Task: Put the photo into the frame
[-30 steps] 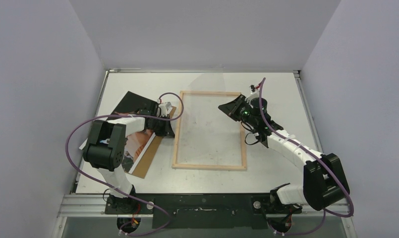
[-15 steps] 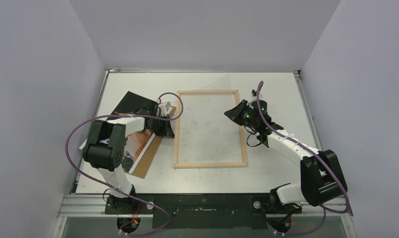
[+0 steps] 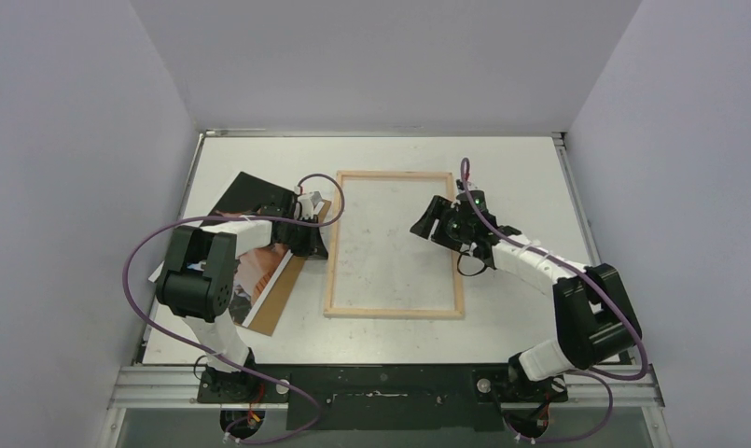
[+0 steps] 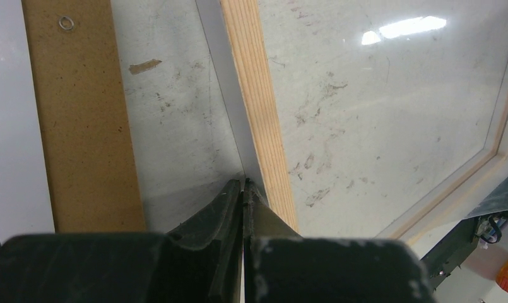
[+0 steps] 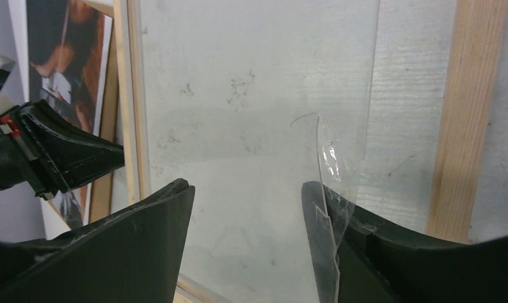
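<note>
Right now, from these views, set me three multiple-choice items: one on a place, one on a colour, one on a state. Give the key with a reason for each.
1. Where does the photo lie relative to the frame?
A. inside it
B. to its left, on the brown panel
C. to its right

2. What colour are the frame's slats?
A. black
B. blue
C. light natural wood

3. How does the right gripper stand?
A. open
B. shut on the photo
C. shut on a slat

Key: B, since the top view shows the print beside the left slat, on the panel. C, since pale wood grain shows in both wrist views. A, since a wide gap shows between its fingers in the right wrist view.
</note>
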Robot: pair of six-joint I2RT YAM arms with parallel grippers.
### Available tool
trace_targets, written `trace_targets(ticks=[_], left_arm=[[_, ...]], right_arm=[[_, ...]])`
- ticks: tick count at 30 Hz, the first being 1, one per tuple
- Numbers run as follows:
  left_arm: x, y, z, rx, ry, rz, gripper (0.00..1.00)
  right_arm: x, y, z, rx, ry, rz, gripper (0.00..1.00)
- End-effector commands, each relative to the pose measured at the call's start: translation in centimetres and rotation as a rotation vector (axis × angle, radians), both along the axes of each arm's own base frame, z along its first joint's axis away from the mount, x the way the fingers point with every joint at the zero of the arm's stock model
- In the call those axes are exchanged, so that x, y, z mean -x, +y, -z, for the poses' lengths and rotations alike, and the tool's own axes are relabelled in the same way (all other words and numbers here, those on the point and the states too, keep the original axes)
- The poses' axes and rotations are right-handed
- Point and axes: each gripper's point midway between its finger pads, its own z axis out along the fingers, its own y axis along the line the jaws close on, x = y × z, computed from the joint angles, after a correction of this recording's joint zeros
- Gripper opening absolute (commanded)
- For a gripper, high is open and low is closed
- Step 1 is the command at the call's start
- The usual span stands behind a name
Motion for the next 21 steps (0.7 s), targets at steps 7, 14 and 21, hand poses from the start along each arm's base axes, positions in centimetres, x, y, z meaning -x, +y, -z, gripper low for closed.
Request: trace_targets(ticks=[7,14,21], left_arm=[[0.36,-0.96,0.12,0.025,0.01,0.035,0.0],[0.37,-1.0,0.17,0.03,0.014,0.034,0.0],[0.38,-0.98,0.21,0.029,0.015,0.035,0.0]], right_arm=[[0.29,0.88,0.0,0.244,0.05,-0.058,0.84],[0.31,1.12,0.14,0.391,0.065,-0.059,1.0],[0.19,0.87,-0.56,0.481,0.026,-0.044,0.9]])
